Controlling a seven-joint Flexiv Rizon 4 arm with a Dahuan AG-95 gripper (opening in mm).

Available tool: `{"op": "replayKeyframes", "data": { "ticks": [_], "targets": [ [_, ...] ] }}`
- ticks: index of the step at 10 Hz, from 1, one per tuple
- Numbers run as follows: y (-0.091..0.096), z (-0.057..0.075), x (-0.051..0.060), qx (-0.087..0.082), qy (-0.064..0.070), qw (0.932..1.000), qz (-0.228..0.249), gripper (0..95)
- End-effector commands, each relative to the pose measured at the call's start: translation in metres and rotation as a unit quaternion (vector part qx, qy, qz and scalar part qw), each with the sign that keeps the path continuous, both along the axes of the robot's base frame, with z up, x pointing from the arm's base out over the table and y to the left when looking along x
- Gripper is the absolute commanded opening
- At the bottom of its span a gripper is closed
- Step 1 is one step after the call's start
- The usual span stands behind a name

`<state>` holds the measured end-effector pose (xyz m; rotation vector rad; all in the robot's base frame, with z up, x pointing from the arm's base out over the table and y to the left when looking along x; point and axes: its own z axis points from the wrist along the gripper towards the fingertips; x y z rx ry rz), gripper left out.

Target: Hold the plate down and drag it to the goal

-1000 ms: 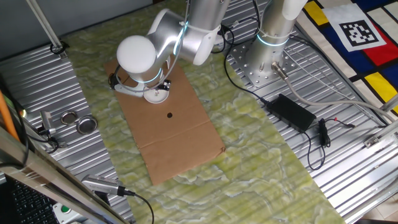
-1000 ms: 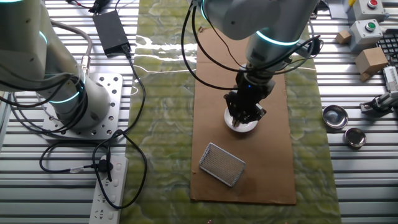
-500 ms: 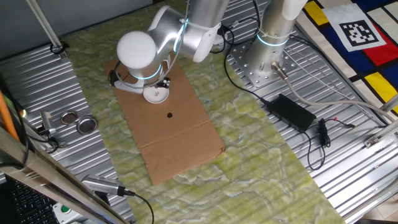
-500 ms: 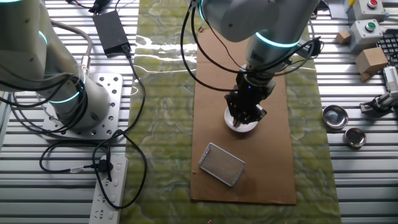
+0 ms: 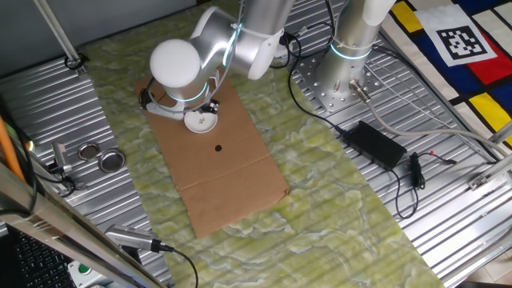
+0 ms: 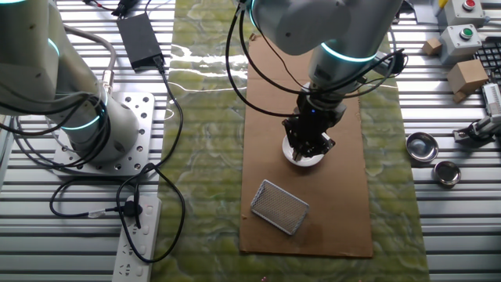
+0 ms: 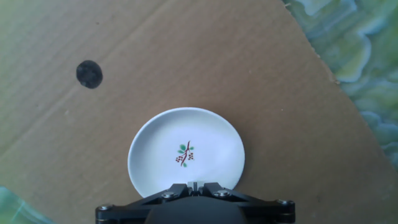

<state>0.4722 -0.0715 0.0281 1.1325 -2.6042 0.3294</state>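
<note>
Since a second ago the white plate (image 5: pixel 201 121) has stayed still on the cardboard sheet (image 5: pixel 232 180), with the hand (image 6: pixel 309 141) over it. The plate lies mid-bench, well apart from the bench edge holding two metal tins (image 6: pixel 423 146). The hand looks clenched, fingertips together above the plate's near rim. Dragging seems not yet begun; next, press down and pull toward the black dot (image 7: pixel 89 73), probably the goal.
</note>
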Motion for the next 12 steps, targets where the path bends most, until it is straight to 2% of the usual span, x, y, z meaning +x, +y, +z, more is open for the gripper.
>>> {"op": "replayKeyframes", "data": {
  "ticks": [1,8,12],
  "targets": [
    [-0.0005,0.0008,-0.0011,-0.001,-0.001,1.0,-0.002,0.0],
    [-0.0018,0.0021,-0.0012,-0.007,-0.004,0.9999,-0.007,0.0],
    [-0.0018,0.0021,-0.0012,0.01,-0.011,0.9995,-0.028,0.0]
  ]
}}
